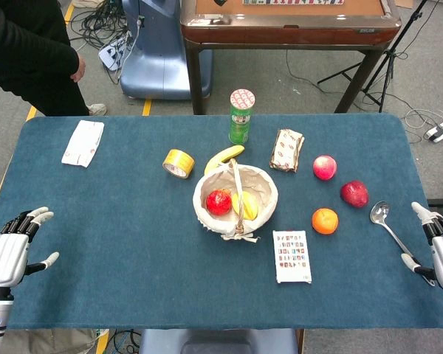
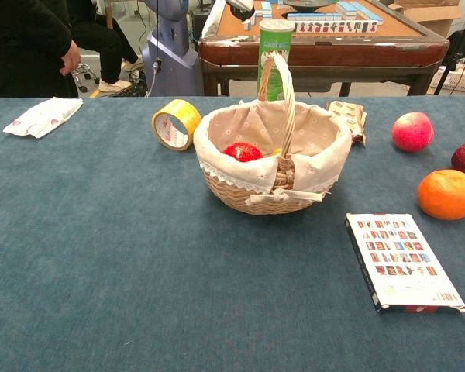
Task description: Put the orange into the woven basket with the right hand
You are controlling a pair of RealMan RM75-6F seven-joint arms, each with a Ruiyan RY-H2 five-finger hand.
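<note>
The orange [image 1: 325, 220] [image 2: 447, 194] lies on the blue table, right of the woven basket [image 1: 207, 214] [image 2: 236, 190]. The basket has a cloth lining and an upright handle; a red fruit [image 1: 218, 201] [image 2: 242, 151] and a yellow one [image 1: 247, 206] lie in it. My right hand [image 1: 437, 247] hovers at the table's right edge, fingers apart, holding nothing, well right of the orange. My left hand [image 1: 11, 247] is at the left edge, open and empty. Neither hand shows in the chest view.
A spoon [image 1: 384, 221] lies between the orange and my right hand. A small book [image 1: 291, 256] sits in front of the orange. Two red fruits [image 1: 325, 167] [image 1: 354, 193], a snack pack [image 1: 286, 150], green can [image 1: 241, 116], banana [image 1: 224, 156], tape roll [image 1: 178, 163] and white packet [image 1: 83, 142] lie behind. A person [image 1: 29, 51] stands far left.
</note>
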